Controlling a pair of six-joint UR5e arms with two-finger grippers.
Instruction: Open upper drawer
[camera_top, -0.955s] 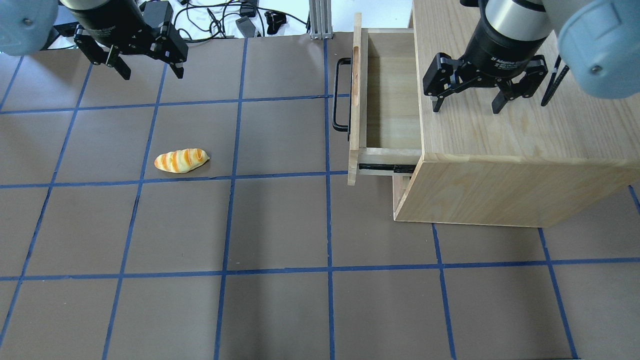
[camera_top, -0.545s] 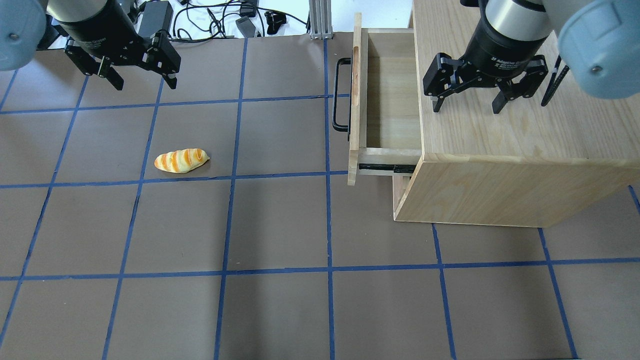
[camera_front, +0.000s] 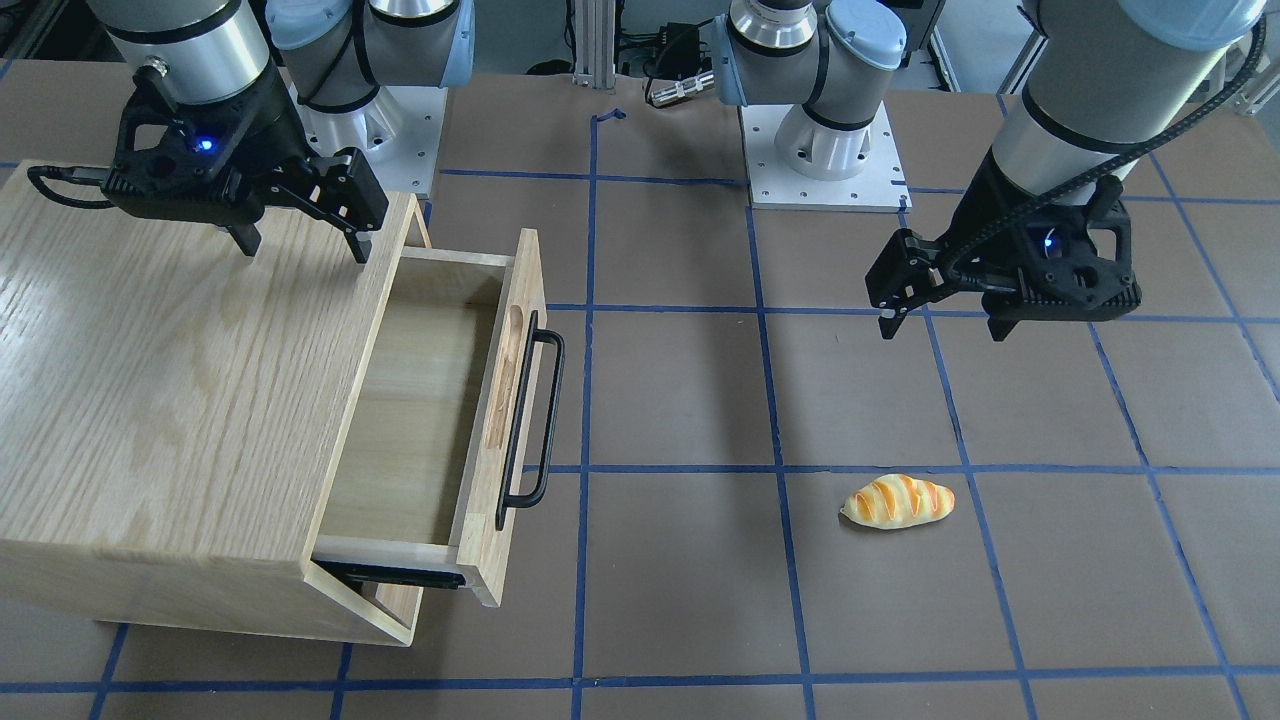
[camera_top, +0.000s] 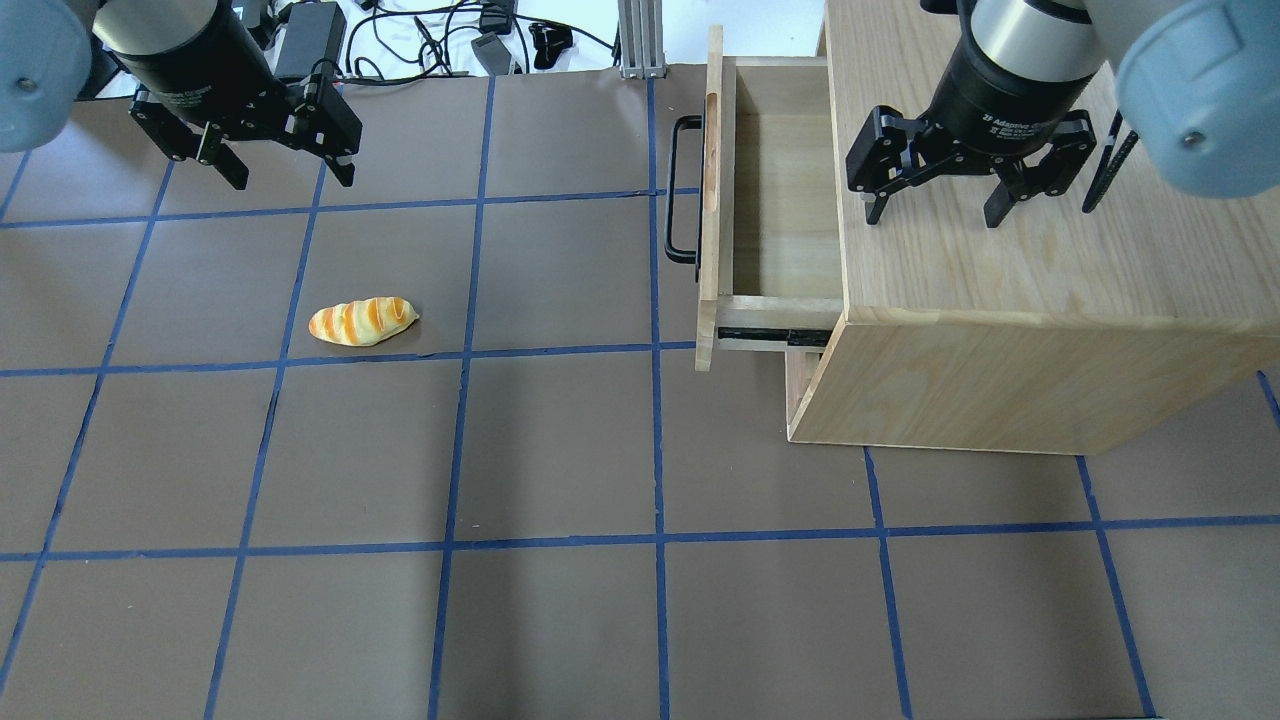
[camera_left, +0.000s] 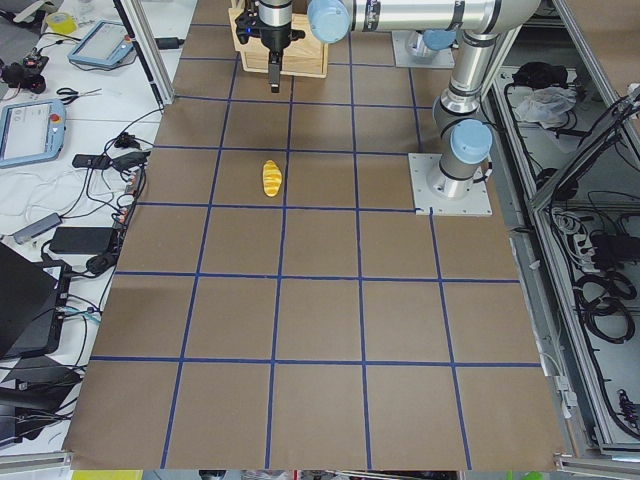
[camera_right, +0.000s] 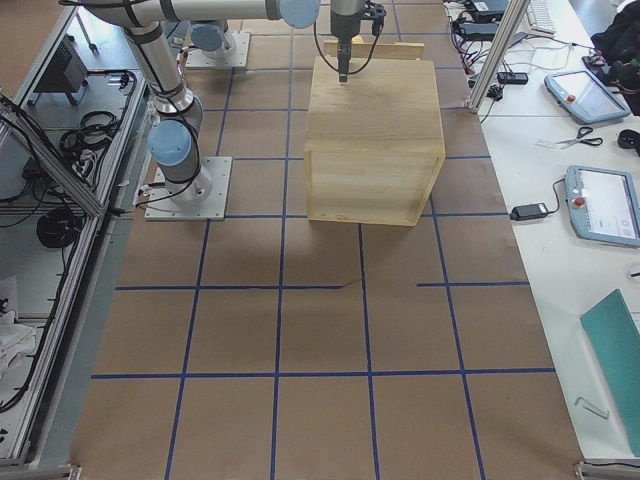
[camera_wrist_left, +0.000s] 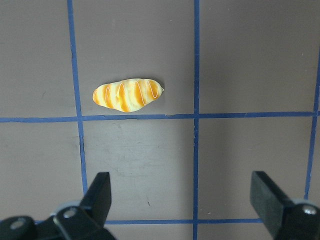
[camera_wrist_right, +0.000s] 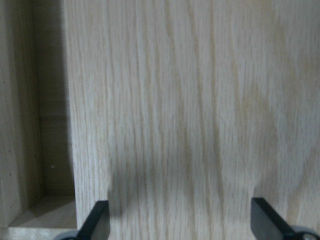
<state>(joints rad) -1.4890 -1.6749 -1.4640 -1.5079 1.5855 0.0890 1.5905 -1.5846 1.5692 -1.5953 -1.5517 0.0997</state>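
The upper drawer (camera_top: 780, 200) (camera_front: 410, 420) stands pulled out of the oak cabinet (camera_top: 1000, 260) (camera_front: 170, 400), its inside empty. Its black bar handle (camera_top: 680, 190) (camera_front: 535, 420) faces the table's middle. My right gripper (camera_top: 935, 212) (camera_front: 300, 245) is open and empty above the cabinet top, just behind the drawer opening. My left gripper (camera_top: 290, 178) (camera_front: 940, 328) is open and empty, hovering above the table at the far left, far from the drawer. The drawer's inside corner shows in the right wrist view (camera_wrist_right: 35, 150).
A striped bread roll (camera_top: 362, 321) (camera_front: 898, 500) (camera_wrist_left: 127, 94) lies on the brown mat with blue grid tape, in front of my left gripper. Cables and power bricks (camera_top: 480, 30) lie beyond the table's far edge. A plain lower panel (camera_top: 800, 385) sits under the drawer.
My left gripper has moved slightly left and a little toward the near side above the mat. The right gripper, drawer and roll have not moved.
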